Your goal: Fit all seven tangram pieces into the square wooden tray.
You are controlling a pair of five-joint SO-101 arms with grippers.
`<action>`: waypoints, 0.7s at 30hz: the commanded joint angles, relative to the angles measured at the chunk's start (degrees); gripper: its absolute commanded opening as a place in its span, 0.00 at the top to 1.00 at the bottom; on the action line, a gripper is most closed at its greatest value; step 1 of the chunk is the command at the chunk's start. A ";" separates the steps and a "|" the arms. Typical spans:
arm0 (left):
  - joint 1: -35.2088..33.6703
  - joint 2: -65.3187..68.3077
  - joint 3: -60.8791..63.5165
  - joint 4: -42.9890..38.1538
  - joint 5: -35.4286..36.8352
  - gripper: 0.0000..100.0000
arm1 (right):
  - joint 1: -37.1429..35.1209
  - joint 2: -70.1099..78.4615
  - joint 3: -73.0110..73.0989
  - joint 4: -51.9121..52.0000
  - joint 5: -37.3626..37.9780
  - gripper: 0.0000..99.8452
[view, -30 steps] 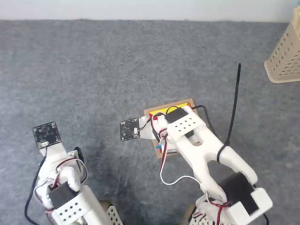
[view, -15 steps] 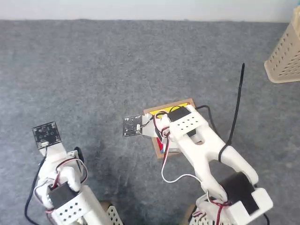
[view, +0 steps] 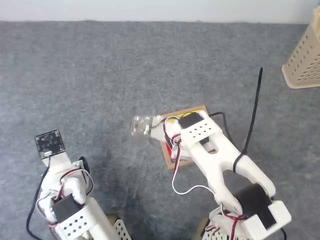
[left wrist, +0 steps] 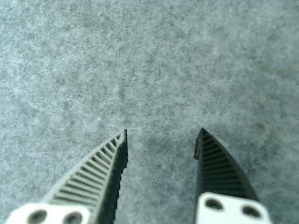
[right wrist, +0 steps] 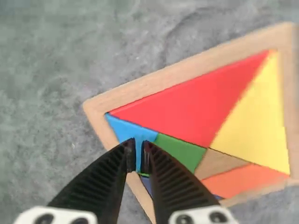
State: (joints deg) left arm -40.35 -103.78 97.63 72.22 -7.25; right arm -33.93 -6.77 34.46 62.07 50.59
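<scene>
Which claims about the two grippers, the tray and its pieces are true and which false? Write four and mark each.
1. The left gripper is open over bare carpet. True.
2. The red piece lies on the carpet outside the tray. False: it lies inside the tray.
3. The yellow piece lies edge to edge with the red piece. True.
4. The right gripper is wide open. False: it is shut, with its tips over the blue piece in a corner of the tray.
</scene>
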 commanded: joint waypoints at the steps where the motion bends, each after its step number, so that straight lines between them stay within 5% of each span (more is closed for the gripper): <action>1: 0.09 -0.62 -1.10 0.18 0.53 0.77 | 1.10 -1.19 -4.75 0.57 -7.38 0.99; 10: 0.09 -0.62 -1.10 0.18 0.53 0.77 | 1.19 -10.86 -0.70 -2.51 -24.09 0.99; 21: 0.09 -0.62 -1.10 0.18 0.53 0.77 | 1.19 -38.20 30.51 -25.98 -27.25 0.99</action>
State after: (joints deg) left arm -40.35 -103.78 97.63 72.22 -7.25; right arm -33.85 -37.98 60.04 42.64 24.04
